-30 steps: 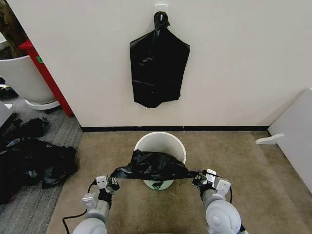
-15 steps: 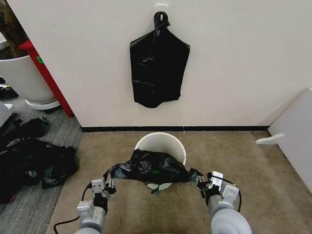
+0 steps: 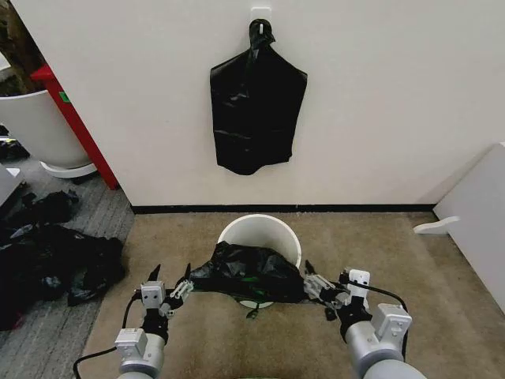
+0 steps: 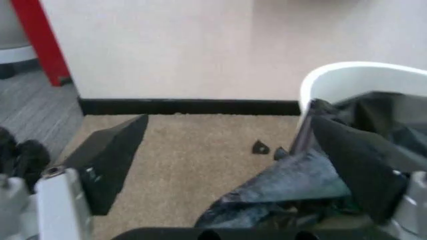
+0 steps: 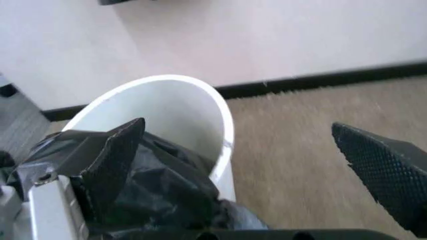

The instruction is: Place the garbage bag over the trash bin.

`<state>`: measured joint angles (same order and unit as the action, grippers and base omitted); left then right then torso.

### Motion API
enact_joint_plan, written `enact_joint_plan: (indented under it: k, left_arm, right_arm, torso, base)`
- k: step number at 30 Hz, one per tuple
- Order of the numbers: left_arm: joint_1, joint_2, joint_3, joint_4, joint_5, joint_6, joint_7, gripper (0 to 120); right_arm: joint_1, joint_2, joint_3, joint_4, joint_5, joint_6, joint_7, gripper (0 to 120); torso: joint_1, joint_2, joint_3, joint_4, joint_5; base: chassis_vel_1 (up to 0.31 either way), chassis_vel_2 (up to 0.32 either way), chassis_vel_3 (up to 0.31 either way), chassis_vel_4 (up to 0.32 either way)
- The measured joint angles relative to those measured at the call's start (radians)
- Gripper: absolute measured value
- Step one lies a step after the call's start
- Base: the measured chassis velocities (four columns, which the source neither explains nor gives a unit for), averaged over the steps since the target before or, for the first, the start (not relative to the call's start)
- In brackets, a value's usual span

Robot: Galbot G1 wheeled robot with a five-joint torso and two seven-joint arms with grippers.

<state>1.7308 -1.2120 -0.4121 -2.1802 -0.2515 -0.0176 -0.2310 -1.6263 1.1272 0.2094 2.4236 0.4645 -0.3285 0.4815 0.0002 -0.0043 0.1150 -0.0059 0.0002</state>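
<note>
Both grippers have let go of the garbage bag (image 3: pixel 248 272) since a second ago and backed away from it; in the head view the left gripper (image 3: pixel 168 288) and right gripper (image 3: pixel 317 288) flank it with jaws spread and empty, the bag heaped on the near rim of the trash bin (image 3: pixel 260 234). Each wrist view shows wide-open jaws with crumpled bag beside one finger. Judging from this, the bag lies bunched on the bin, not yet spread around the rim.

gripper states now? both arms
Left gripper: open, beside the garbage bag, holding nothing.
Right gripper: open, holding nothing.
</note>
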Motion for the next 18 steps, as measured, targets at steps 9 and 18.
enact_joint_plan:
  k: [9,18]
  left_arm:
    - [0.026,0.016,-0.003,0.0,0.079,-0.013,0.053,100]
    - [0.018,0.062,-0.009,-0.033,0.059,0.015,0.075,100]
  right_arm:
    - [0.015,-0.023,-0.051,-0.054,-0.19,0.007,-0.202,100]
    - [0.06,-0.027,-0.137,-0.105,-0.294,-0.049,-0.186,100]
  torso:
    - [0.0,0.0,0.0,0.0,-0.0001]
    - [0.0,0.0,0.0,-0.0001,-0.0001]
  base:
    - [0.0,0.0,0.0,0.0]
    - [0.0,0.0,0.0,0.0]
